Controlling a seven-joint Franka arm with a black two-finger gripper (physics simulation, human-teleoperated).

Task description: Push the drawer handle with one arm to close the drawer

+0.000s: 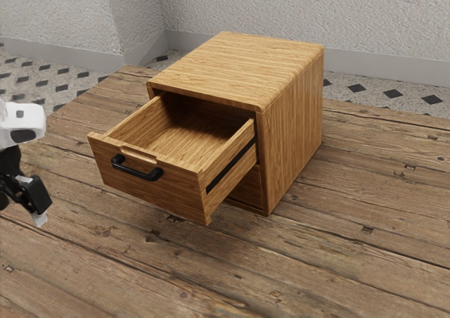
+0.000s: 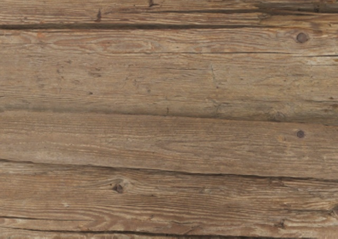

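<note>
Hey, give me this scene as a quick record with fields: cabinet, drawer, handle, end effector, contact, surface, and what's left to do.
cabinet: light-brown wooden box with rounded top edges
drawer: light-brown wooden upper drawer, pulled well out
handle: black bar-shaped handle on the drawer's front
end effector: black gripper with a pale tip, at the exterior view's left edge
contact: none; end effector apart from handle
surface: brown weathered plank table
left to do: push the drawer shut

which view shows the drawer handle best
The exterior view: the black handle is there in plain sight, on the front of the pulled-out drawer, with nothing in front of it. The wrist view has the table's planks and no handle.
</note>
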